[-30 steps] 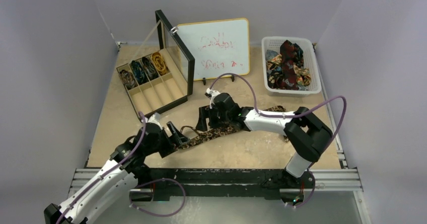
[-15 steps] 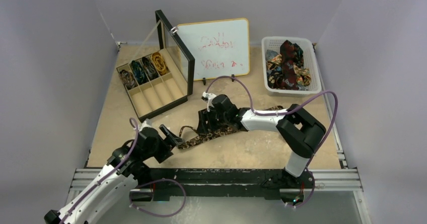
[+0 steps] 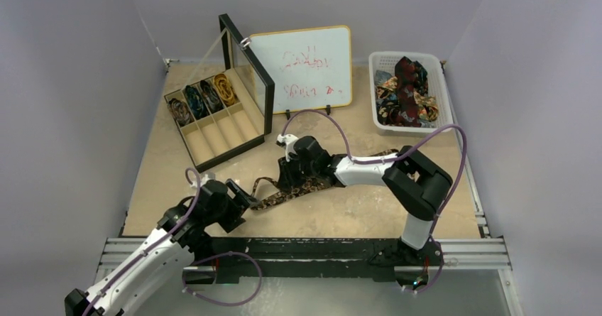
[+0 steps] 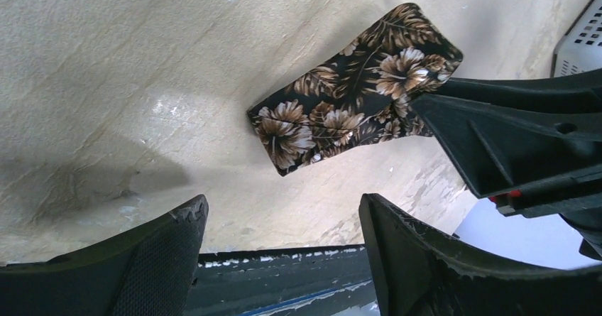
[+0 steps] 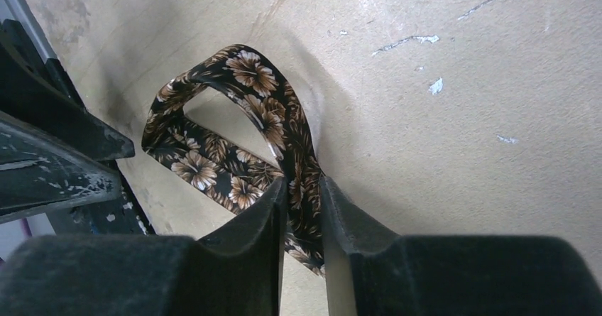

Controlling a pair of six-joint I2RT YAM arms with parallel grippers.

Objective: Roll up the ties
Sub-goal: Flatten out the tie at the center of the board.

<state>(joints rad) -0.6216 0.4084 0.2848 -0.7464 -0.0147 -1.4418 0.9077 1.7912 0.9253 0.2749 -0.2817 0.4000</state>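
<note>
Your right gripper is pinched onto the brown floral tie where it loops up off the table, probably to give you a raised fold to start the coil. Your left gripper hangs with jaws wide apart and holding nothing. It sits just beside the tie's flat end near the front edge, likely placed to steady it.

Box, whiteboard, basket block rear; right arm front-R.
</note>
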